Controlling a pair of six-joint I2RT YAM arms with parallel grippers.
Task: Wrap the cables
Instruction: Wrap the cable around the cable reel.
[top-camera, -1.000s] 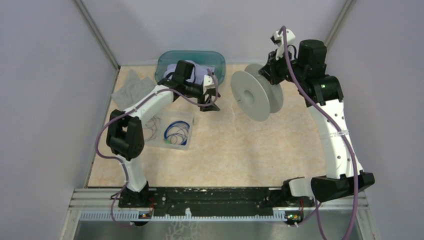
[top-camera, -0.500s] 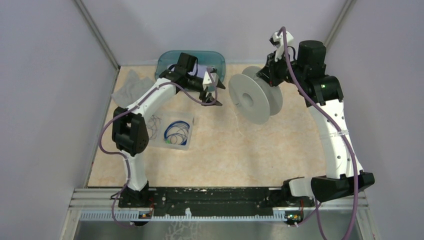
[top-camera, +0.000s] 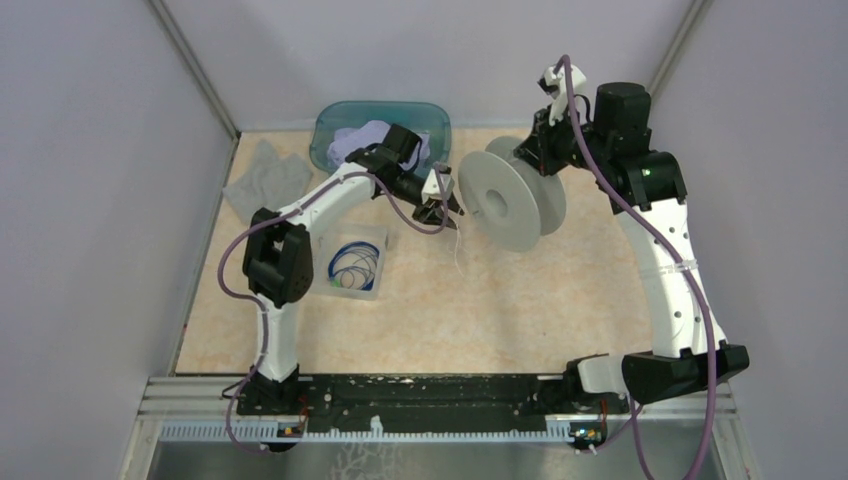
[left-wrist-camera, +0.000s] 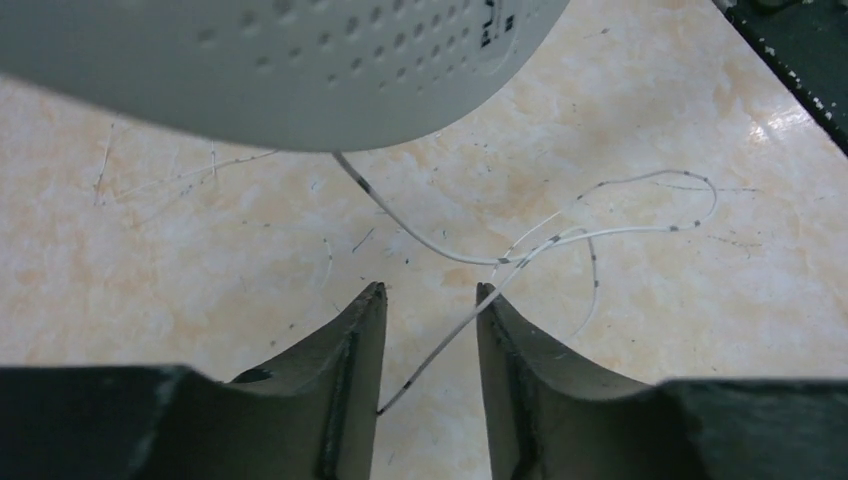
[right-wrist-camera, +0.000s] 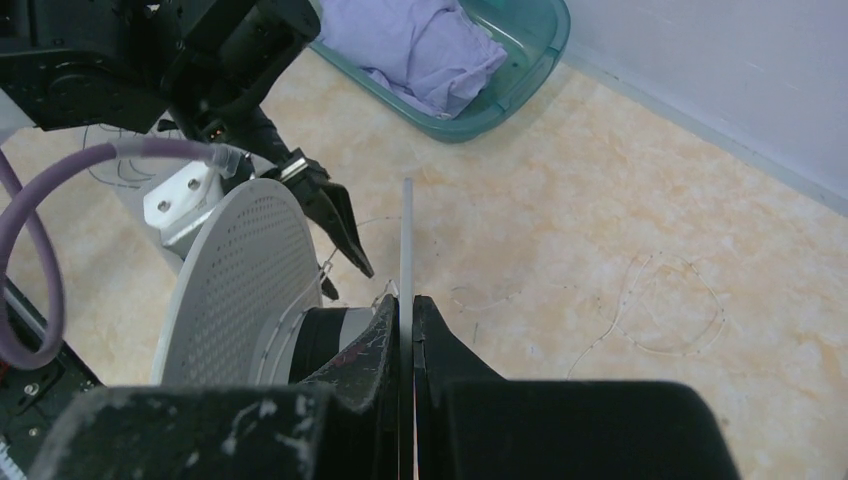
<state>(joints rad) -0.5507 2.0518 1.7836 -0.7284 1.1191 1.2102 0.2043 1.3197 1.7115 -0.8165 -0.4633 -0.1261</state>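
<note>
A grey spool (top-camera: 505, 195) hangs above the table, with my right gripper (right-wrist-camera: 407, 300) shut on its thin far flange (right-wrist-camera: 406, 235). A whitish cable (left-wrist-camera: 440, 250) with dark marks runs from under the spool (left-wrist-camera: 280, 60) and loops over the tabletop. My left gripper (left-wrist-camera: 430, 290) is open; the cable's end lies in the gap between the jaws, touching the left one and not pinched. From above, the left gripper (top-camera: 450, 212) is just left of the spool's near flange, and the cable (top-camera: 460, 250) trails below it. Blue cables (top-camera: 352, 265) are coiled in a clear tray (top-camera: 375, 290).
A teal bin (top-camera: 330, 125) holding a purple cloth (top-camera: 365, 135) stands at the back left, beside a grey cloth (top-camera: 265, 175). Another faint thin cable (right-wrist-camera: 660, 310) lies looped on the table right of the spool. Walls close in on both sides.
My left arm has moved slightly right and forward beside the spool, and its jaws have narrowed around the hanging whitish cable. The right arm and spool have barely shifted.
</note>
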